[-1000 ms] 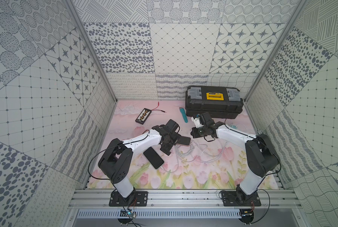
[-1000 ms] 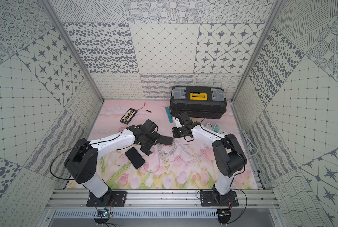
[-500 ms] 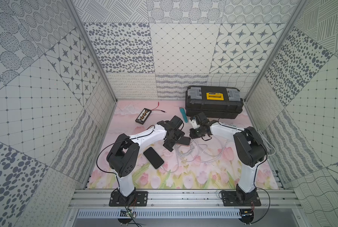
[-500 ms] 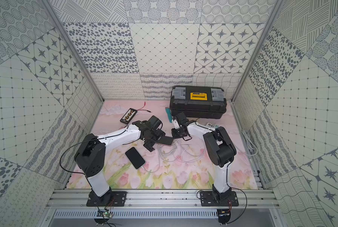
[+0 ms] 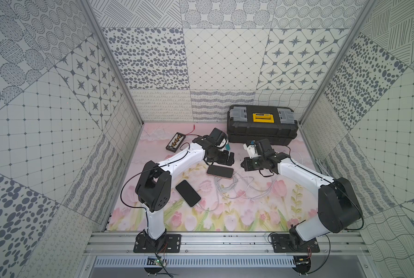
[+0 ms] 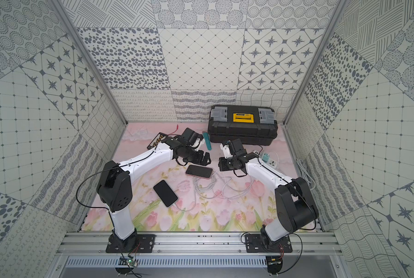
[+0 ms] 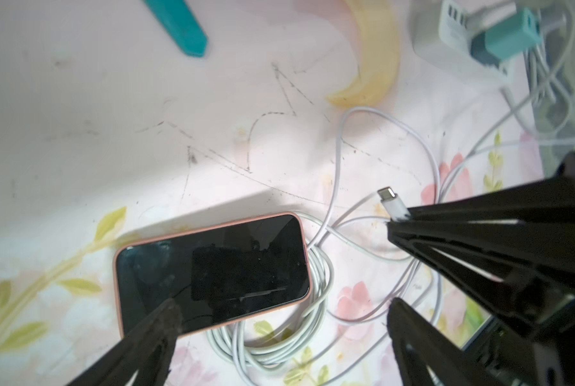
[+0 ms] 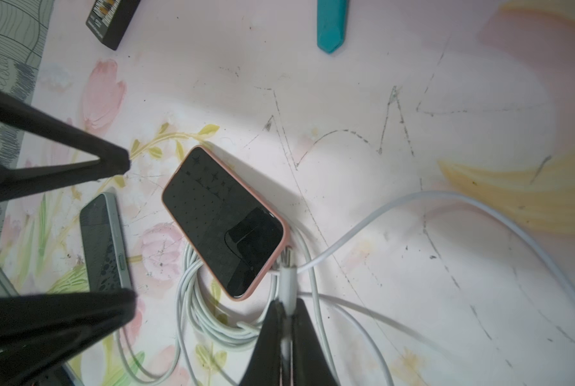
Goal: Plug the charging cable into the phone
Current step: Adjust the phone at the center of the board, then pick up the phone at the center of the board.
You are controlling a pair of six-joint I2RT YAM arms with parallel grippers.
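Note:
A phone in a pink case point(image 5: 219, 171) point(image 6: 199, 171) lies screen up mid-mat, partly on a coil of white charging cable point(image 5: 227, 187). My right gripper point(image 5: 245, 166) point(image 8: 287, 305) is shut on the cable's white plug point(image 8: 287, 277) point(image 7: 391, 202). The plug's metal tip points toward the phone point(image 8: 224, 220) and stays a short way off its right end. My left gripper point(image 5: 221, 157) point(image 7: 279, 320) hangs open just behind the phone point(image 7: 212, 267), with nothing between its fingers point(image 7: 160, 320).
A second dark phone point(image 5: 188, 193) lies nearer the front left with a cable at its end. A black toolbox point(image 5: 262, 127) stands at the back. A teal tool point(image 6: 207, 144), a battery box point(image 5: 175, 142) and a power strip point(image 6: 269, 160) lie around.
My left gripper has drawn back toward the rear, uncovering the pink-cased phone. The right gripper keeps hold of the plug while its elbow has swung out to the right.

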